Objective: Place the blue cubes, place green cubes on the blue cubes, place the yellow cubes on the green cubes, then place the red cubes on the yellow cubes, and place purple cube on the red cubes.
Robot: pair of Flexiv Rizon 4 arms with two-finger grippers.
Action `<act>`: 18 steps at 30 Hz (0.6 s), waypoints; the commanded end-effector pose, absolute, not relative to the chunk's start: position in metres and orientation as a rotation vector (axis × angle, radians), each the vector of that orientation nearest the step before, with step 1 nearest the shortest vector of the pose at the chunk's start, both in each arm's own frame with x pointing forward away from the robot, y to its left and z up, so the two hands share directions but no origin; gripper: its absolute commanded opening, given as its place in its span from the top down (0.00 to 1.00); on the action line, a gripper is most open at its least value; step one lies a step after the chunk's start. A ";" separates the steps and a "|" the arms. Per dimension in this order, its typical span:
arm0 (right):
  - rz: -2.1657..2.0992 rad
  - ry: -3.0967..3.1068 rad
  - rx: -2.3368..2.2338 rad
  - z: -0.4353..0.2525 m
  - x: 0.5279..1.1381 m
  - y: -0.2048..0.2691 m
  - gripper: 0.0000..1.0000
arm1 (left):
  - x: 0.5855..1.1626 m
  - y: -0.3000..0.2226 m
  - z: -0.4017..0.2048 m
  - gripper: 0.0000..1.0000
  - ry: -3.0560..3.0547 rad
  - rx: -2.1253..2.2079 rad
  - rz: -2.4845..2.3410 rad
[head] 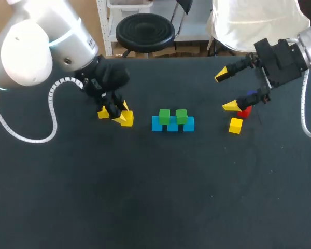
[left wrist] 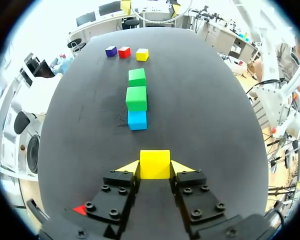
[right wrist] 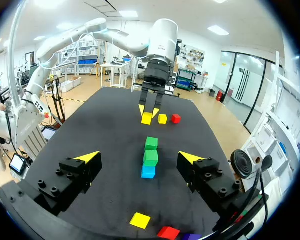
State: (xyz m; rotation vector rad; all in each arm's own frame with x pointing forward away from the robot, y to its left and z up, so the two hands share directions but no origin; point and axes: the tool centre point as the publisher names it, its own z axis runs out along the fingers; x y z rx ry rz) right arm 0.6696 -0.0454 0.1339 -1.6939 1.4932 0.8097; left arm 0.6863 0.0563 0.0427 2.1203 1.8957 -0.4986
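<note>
**Left gripper clamps a yellow cube; right gripper hangs wide open**

Head view: on the matte black table (head: 155, 197), three blue cubes (head: 172, 126) form a row whose long axis runs nine to three o'clock. Two green cubes (head: 164, 116) bridge the joints on top. The left gripper (head: 115, 114) is raised above the table at the row's nine o'clock. The right gripper (head: 226, 91), fingers spread, hangs at its two o'clock above a red cube (head: 243, 112). A loose yellow cube (head: 236, 125) lies at that cube's seven o'clock.

Left wrist view: both fingers press the flat sides of the held yellow cube (left wrist: 154, 164) (smooth and sharp-edged, like all the cubes). The row points end-on at the gripper's twelve o'clock, and a purple cube (left wrist: 111, 51) stands beyond it.

Right wrist view: nothing lies between the parted fingers. Beyond the row, a spare yellow cube (right wrist: 162, 118) and a second red cube (right wrist: 176, 118) sit just beside the left gripper.
</note>
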 end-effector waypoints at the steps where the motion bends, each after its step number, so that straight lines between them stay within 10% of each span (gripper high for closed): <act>1: 0.810 1.494 -1.694 0.134 0.670 -0.045 0.00 | 0.686 0.057 0.043 1.00 1.895 2.121 -0.497; 18: 0.810 1.494 -1.694 0.134 0.670 -0.045 0.00 | 0.681 0.006 0.085 1.00 2.014 2.076 -0.400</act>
